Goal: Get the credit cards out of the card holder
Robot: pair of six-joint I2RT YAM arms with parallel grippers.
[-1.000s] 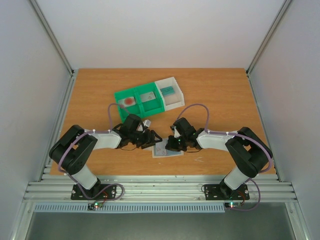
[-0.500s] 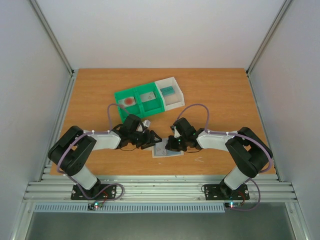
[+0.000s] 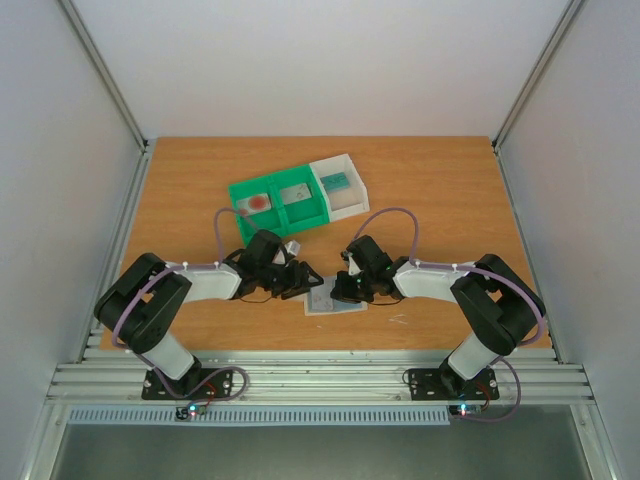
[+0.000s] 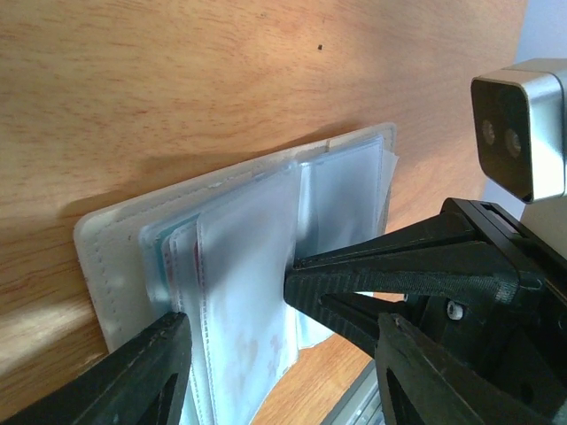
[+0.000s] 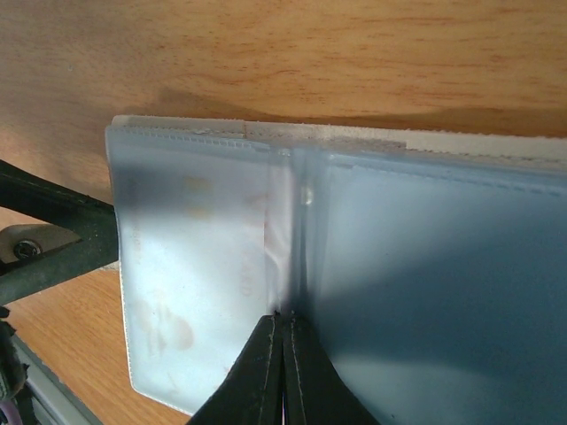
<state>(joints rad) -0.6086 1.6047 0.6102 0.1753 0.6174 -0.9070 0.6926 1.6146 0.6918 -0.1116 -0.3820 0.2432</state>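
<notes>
The right gripper (image 5: 283, 329) is shut, its two fingers pressed together with nothing visibly held, and their tip rests on the centre fold of the open card holder (image 3: 335, 300). The left gripper (image 4: 279, 345) stands about half open at the holder's other side, its fingers (image 4: 151, 372) on either side of the clear plastic sleeves (image 4: 244, 292) without clamping them. The holder lies flat on the wooden table (image 3: 440, 190) between the two grippers, its pale stitched cover underneath and the sleeves fanned upward; faint reddish marks show through one sleeve, though what it contains cannot be told. Beyond the holder, well apart from it toward the far edge, a green tray (image 3: 285, 222) holds a white card with a red circle (image 3: 258, 201) in one compartment and a grey card (image 3: 297, 194) in the other. Touching that tray, and also beyond the holder, a white tray (image 3: 352, 202) contains a teal card (image 3: 337, 181).
</notes>
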